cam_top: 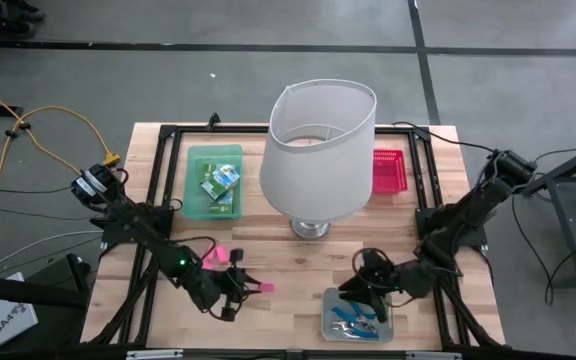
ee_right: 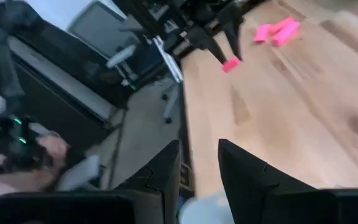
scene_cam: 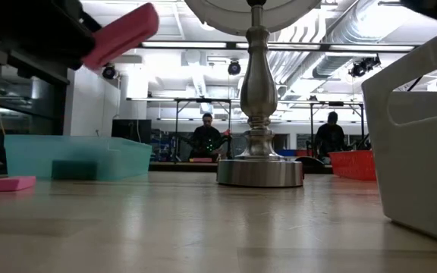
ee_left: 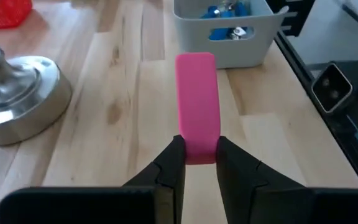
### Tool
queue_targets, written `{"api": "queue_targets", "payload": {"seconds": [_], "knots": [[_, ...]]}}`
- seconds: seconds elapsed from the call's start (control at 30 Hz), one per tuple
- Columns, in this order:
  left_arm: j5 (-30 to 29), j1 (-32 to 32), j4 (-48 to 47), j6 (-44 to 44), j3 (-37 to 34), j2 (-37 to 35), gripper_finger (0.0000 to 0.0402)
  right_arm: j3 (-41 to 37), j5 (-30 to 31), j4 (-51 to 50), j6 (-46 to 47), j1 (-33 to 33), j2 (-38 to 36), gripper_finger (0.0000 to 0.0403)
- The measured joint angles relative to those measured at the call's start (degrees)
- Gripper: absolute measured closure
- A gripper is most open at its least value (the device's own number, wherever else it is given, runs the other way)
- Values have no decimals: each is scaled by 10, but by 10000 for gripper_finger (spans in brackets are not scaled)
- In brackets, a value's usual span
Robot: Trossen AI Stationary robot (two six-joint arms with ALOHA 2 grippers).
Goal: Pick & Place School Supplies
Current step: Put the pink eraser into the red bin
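Note:
A pink eraser (ee_left: 197, 99) hangs in the air at the near left of the table, with my left gripper (cam_top: 240, 289) shut on it. Two more pink erasers (cam_top: 218, 257) lie flat on the wood just behind it. Blue-handled pliers (cam_top: 353, 318) lie in the clear grey tray (cam_top: 330, 300) at the near right. My right gripper (ee_right: 199, 163) hovers open over that tray's far edge with nothing between its fingers. Green-yellow boxes (cam_top: 220, 183) sit in the green tray (cam_top: 196, 165) at the far left. My left gripper pinches the eraser's near end (ee_left: 197, 152) between its two fingers, which press on its long sides. The fingers come from the table's left, slanting a little downward, and lie along the eraser. The rest of the eraser sticks out past the fingertips (scene_cam: 121, 33), tilted, clear of the table.
A tall lamp with a big white shade (cam_top: 320, 148) and a metal base (scene_cam: 260, 171) stands mid-table. A red tray (cam_top: 389, 171) sits at the far right. Two people (scene_cam: 207, 139) stand in the room beyond the table.

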Motion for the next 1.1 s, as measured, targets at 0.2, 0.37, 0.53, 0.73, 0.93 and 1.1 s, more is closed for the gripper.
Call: {"api": "queue_targets", "payload": {"seconds": [0.2,0.37,0.53,0.73,0.93,1.1], "knots": [[-41,7,2,22,0,0,337,0,-56,65,72,-56,33,303],[-97,7,1,59,0,0,336,0,-110,62,162,-96,48,303],[-127,13,2,95,0,0,336,0,-105,86,182,-122,56,303],[-116,38,18,151,0,0,336,0,-105,99,180,-165,61,303],[-93,65,47,187,0,0,336,0,-106,74,182,-194,61,303],[-64,87,57,189,0,0,336,0,-98,68,181,-204,61,303]]}}
